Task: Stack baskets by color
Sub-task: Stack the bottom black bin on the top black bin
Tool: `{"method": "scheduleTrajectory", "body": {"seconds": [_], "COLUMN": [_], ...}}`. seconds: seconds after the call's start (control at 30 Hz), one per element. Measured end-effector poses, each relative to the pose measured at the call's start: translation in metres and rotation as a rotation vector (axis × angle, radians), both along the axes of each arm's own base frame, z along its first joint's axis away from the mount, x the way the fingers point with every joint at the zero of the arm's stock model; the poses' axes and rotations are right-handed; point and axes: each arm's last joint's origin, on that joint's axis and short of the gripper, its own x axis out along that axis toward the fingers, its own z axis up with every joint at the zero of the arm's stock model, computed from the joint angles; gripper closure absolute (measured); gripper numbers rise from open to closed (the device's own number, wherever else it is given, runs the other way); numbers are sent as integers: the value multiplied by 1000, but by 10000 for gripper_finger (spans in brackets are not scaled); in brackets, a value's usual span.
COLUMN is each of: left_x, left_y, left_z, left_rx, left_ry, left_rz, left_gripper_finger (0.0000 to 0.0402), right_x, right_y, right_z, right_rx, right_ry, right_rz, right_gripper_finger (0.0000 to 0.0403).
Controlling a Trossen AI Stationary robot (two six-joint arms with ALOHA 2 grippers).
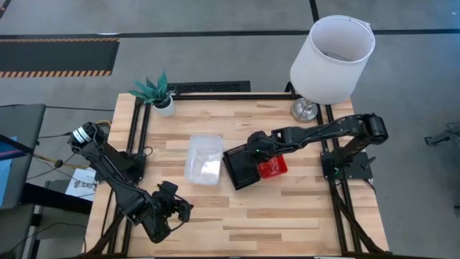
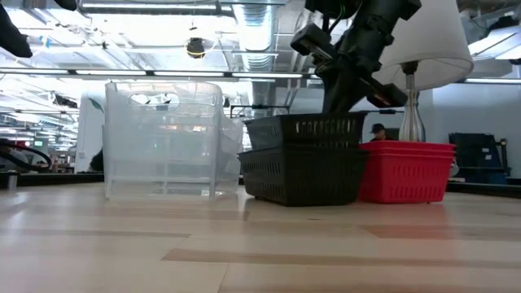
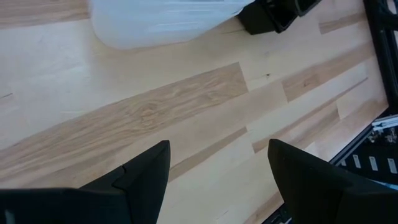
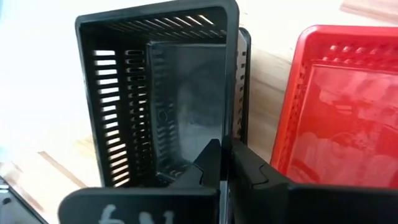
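Observation:
A stack of clear baskets (image 1: pixel 204 160) (image 2: pixel 163 138) stands mid-table. To its right, one black basket (image 2: pixel 305 130) sits nested in another black basket (image 2: pixel 303 172). A red stack (image 1: pixel 274 170) (image 2: pixel 405 169) stands against their right side. My right gripper (image 1: pixel 251 150) (image 4: pixel 227 146) reaches down onto the upper black basket and is shut on its wall. My left gripper (image 1: pixel 180 208) (image 3: pixel 217 149) hovers open over bare wood near the table's front left, touching nothing. My right gripper pinches the upper black basket's long wall on the red stack's side (image 4: pixel 229 124) between its two fingers. One finger (image 4: pixel 208 163) is inside the basket and one (image 4: pixel 250 169) outside. The fingers slant down from the table's right. The basket rests nested in the lower black basket.
A large white lamp (image 1: pixel 332 57) stands at the table's far right corner. A small green potted plant (image 1: pixel 157 92) stands at the far left corner. Black frame rails (image 1: pixel 138 129) run along both side edges. Bare wood lies across the near half of the table.

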Motion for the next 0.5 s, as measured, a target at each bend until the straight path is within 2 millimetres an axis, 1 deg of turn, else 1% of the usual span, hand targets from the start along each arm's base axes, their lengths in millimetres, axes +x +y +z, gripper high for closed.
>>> {"method": "scheduleTrajectory", "body": {"seconds": [0.2, 0.37, 0.5], "left_x": [0, 0, 0], "left_y": [0, 0, 0], "left_z": [0, 0, 0], "left_rx": [0, 0, 0], "left_ry": [0, 1, 0], "left_rz": [0, 0, -1], "left_gripper_finger": [144, 144, 144], "right_x": [0, 2, 1], "right_y": [0, 4, 6], "right_z": [0, 1, 1], "right_rx": [0, 27, 38], "right_ry": [1, -22, -21], "right_rz": [7, 112, 146], "right_gripper_finger": [363, 356, 359]}}
